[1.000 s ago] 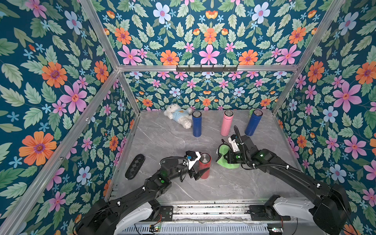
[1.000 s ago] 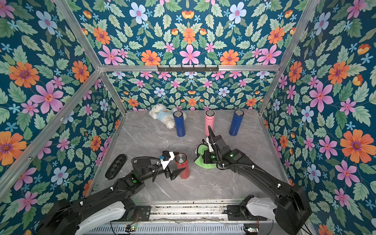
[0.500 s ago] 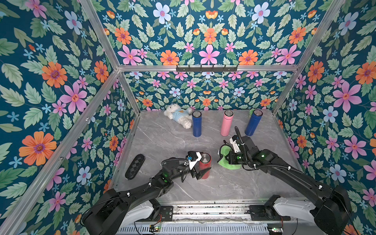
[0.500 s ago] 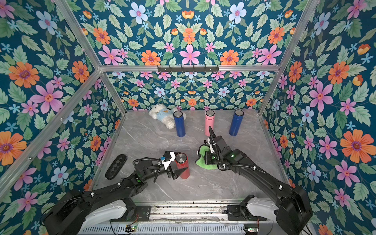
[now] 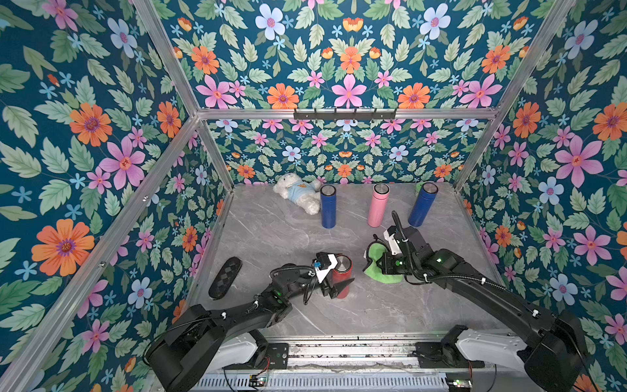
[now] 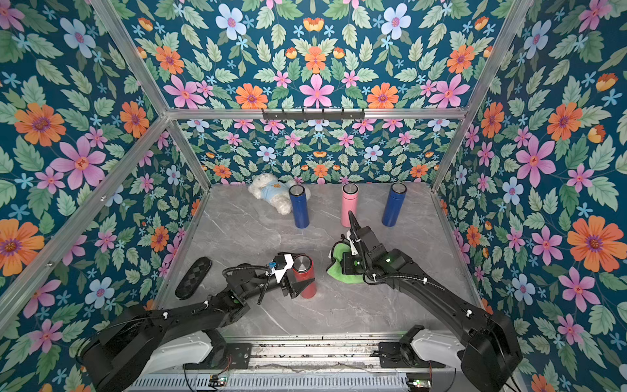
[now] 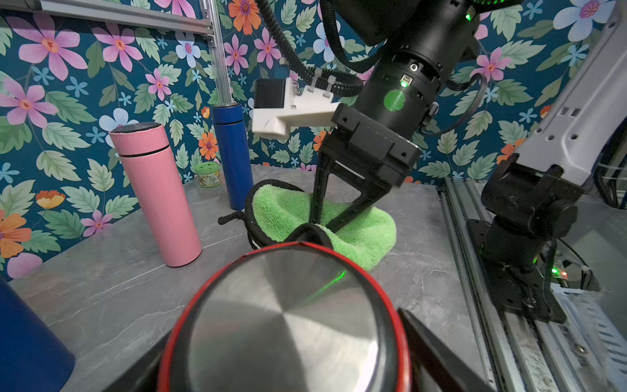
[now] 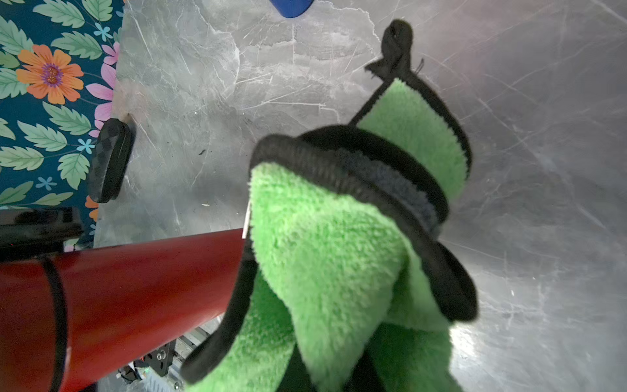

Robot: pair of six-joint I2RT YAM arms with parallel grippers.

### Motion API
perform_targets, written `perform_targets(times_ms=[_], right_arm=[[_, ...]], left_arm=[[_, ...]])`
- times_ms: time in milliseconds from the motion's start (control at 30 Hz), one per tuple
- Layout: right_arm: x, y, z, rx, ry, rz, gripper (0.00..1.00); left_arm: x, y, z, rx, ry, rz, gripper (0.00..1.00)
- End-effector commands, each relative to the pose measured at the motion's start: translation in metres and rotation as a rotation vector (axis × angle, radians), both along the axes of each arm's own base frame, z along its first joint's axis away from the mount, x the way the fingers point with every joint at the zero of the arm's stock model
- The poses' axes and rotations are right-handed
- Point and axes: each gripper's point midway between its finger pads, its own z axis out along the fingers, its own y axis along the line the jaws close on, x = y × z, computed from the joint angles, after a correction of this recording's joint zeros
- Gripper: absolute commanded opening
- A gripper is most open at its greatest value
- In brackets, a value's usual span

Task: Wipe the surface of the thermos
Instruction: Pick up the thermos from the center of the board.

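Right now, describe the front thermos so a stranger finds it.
On the grey table, three thermoses stand along the back wall. Nearer the front, beside the green cloth, stands the red thermos. Only it is red; the others are blue and pink.

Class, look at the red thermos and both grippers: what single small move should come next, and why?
Probably close the left gripper on the red thermos: its jaws straddle the upright body, grip unconfirmed, while the right gripper holds the green cloth beside it.

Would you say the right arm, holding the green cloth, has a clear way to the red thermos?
Probably yes: the right claw holds the green cloth beside the red thermos, whose facing side the left claw leaves free.
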Motion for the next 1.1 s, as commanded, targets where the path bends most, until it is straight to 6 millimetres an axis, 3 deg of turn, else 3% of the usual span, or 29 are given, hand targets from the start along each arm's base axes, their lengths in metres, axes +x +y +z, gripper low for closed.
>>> perform_targets(times_ms=[0, 200, 333, 500, 567, 733, 900, 1067], right_arm=[[0.003, 0.0, 0.005, 0.005, -0.01, -0.013, 0.0], [0.004, 0.001, 0.01, 0.016, -0.018, -0.012, 0.0], [0.003, 0.003, 0.014, 0.032, -0.025, -0.006, 0.0], [-0.001, 0.005, 0.025, 0.059, -0.039, 0.008, 0.0], [-0.004, 0.007, 0.034, 0.075, -0.06, 0.019, 0.0], [-0.02, 0.019, 0.068, 0.1, -0.126, 0.083, 0.0], [-0.035, 0.043, 0.096, 0.152, -0.159, 0.155, 0.0], [-0.043, 0.066, 0.096, 0.146, -0.153, 0.204, 0.0]], left_arm=[[-0.001, -0.001, 0.015, -0.05, -0.051, -0.005, 0.88], [0.001, -0.004, 0.012, -0.053, -0.054, -0.011, 0.8], [0.001, -0.006, 0.011, -0.053, -0.057, -0.022, 0.69], [0.001, -0.009, 0.011, -0.058, -0.054, -0.036, 0.42], [0.001, -0.009, 0.012, -0.06, -0.056, -0.033, 0.24], [0.003, -0.01, 0.01, -0.051, -0.045, -0.032, 0.0], [0.005, -0.012, 0.01, -0.051, -0.037, -0.032, 0.0], [0.005, -0.015, 0.01, -0.051, -0.033, -0.042, 0.0]])
